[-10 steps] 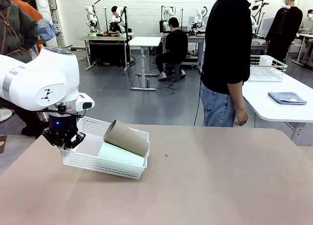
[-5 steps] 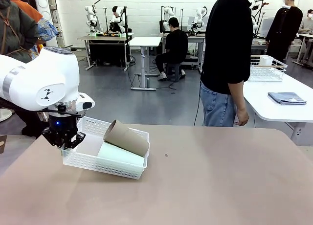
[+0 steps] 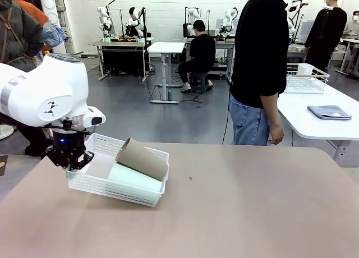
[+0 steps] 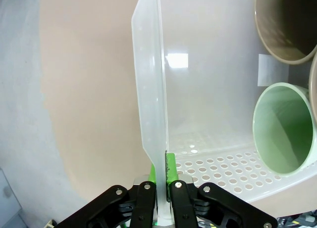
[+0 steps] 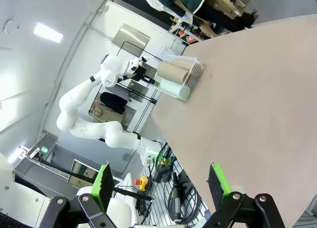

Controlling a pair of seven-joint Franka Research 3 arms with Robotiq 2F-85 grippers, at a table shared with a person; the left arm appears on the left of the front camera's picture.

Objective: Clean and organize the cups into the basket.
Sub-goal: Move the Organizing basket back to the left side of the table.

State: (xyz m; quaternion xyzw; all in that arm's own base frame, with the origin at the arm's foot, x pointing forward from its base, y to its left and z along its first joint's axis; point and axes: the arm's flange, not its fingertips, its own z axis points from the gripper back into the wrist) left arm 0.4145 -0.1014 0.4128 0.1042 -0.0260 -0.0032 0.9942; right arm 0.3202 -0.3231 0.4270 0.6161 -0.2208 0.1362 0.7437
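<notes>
White lattice basket [image 3: 120, 188] at table's [image 3: 241, 207] far left, tilted. Left gripper [image 3: 69, 161] pinches its thin left end wall. Basket light, flexible; wall may slip. Tan cup [image 3: 143, 159] and mint cup [image 3: 134, 178] lie loose inside, likely to roll. Right gripper [image 5: 161, 186] wide, empty.
</notes>
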